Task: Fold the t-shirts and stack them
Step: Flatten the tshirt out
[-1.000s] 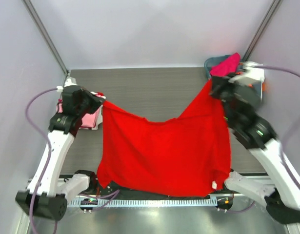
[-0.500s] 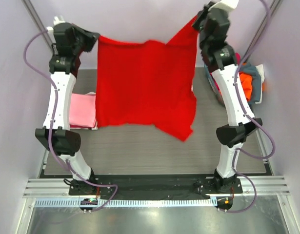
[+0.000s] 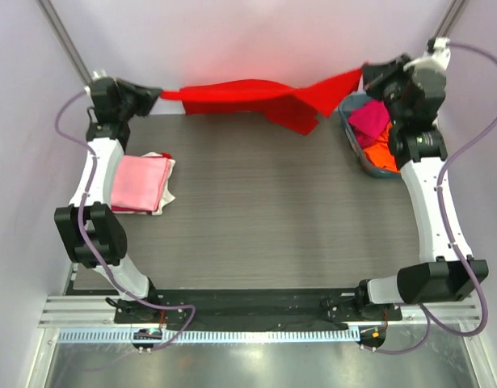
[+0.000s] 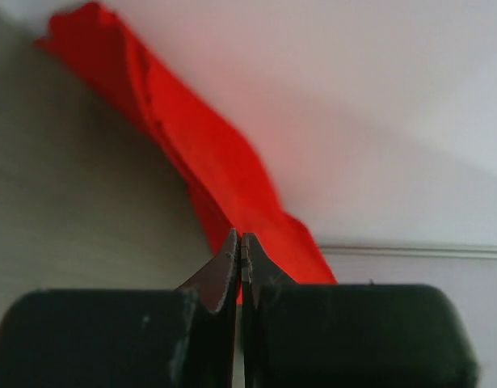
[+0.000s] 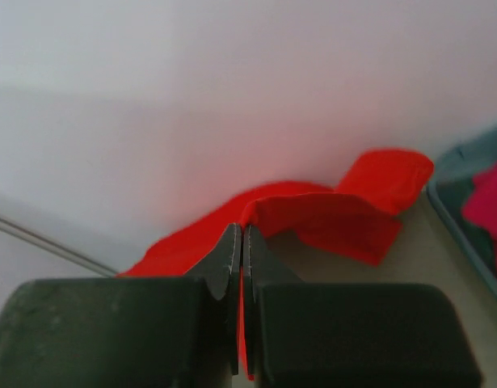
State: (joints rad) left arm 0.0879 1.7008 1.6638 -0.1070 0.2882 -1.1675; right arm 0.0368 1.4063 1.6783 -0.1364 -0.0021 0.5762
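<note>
Far back, red t-shirt [image 3: 240,94] strung from left gripper [image 3: 159,94] to right gripper [image 3: 364,76].

Light is bright, even and diffuse from overhead; shadows on the table [image 3: 264,202] are faint. The red t-shirt [image 3: 248,95] casts a pink tint on the back wall [image 3: 256,40]. Both wrist views are soft: the left claw [image 4: 240,242] and right claw [image 5: 242,234] sit dark and blurred up close, cloth edges hazy.

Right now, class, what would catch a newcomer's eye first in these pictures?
A bright red t-shirt hangs stretched along the far edge of the table, its ends pinched by the left gripper and the right gripper. A folded pink t-shirt lies at the left; a grey-blue basket sits far right.
</note>
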